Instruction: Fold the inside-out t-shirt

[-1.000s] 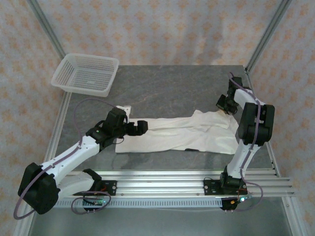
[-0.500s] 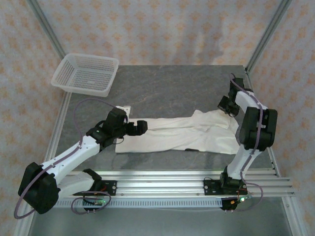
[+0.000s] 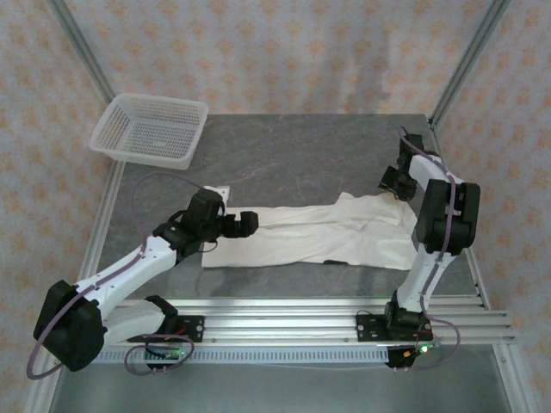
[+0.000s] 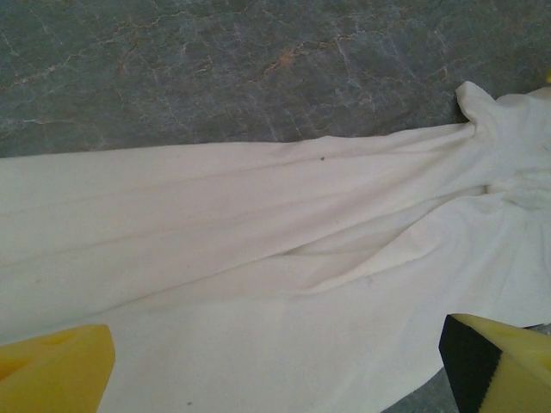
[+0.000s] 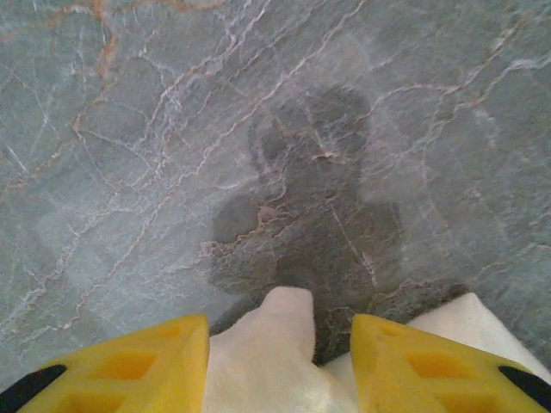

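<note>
The cream-white inside-out t-shirt lies stretched in a long flat band across the middle of the grey table. My left gripper hovers over the shirt's left part. In the left wrist view it is open, its yellow pads wide apart above the smooth cloth. My right gripper sits at the shirt's far right corner. In the right wrist view it is open, and a raised tip of the cloth stands between its yellow fingers, against the left one.
A white plastic mesh basket stands at the back left corner. A small white bracket sits on the left arm just behind the wrist. Aluminium rails run along the near edge, and frame posts rise at the back corners.
The right arm's elbow swung a little to the right and came back, with its gripper staying at the shirt's corner. The left arm and the shirt have hardly moved.
</note>
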{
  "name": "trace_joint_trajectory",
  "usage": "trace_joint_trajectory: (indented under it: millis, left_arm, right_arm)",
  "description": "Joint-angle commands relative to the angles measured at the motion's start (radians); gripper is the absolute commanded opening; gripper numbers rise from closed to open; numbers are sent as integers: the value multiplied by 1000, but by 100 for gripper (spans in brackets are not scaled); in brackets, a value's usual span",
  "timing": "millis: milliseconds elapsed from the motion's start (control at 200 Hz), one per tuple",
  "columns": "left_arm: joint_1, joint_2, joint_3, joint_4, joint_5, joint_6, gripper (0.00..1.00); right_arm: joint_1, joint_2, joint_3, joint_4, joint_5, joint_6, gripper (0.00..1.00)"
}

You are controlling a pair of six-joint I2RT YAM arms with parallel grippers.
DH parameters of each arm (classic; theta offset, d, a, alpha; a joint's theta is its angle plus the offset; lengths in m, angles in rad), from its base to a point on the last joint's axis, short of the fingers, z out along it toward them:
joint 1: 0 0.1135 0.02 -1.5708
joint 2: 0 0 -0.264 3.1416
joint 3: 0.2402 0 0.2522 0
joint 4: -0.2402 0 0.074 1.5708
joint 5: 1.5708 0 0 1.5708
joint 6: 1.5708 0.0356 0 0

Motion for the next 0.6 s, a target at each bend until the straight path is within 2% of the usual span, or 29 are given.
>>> trace_joint_trajectory:
  millis: [0, 75, 150, 315, 495, 545, 595]
  left_arm:
    - [-8, 5, -8, 7, -30, -2, 99]
    - [-9, 7, -8, 9, -31, -3, 98]
    - [-9, 7, -8, 10, -32, -3, 98]
    - [-9, 2, -14, 10, -36, -3, 98]
    - [-9, 3, -13, 12, -37, -4, 99]
    - [-10, 6, -13, 13, -36, -4, 98]
    - [-8, 8, -13, 14, -33, -5, 98]
  right_arm:
    - [8, 7, 32, -44, -12, -9, 40]
    - [9, 10, 34, -50, -17, -1, 31]
    - [8, 13, 34, -54, -14, 6, 27]
    - [8, 10, 28, -68, 13, 4, 24]
    - [9, -9, 14, -62, 25, -3, 4]
    - [10, -22, 13, -53, 20, -7, 0]
    - [11, -40, 9, -41, 13, -12, 0]
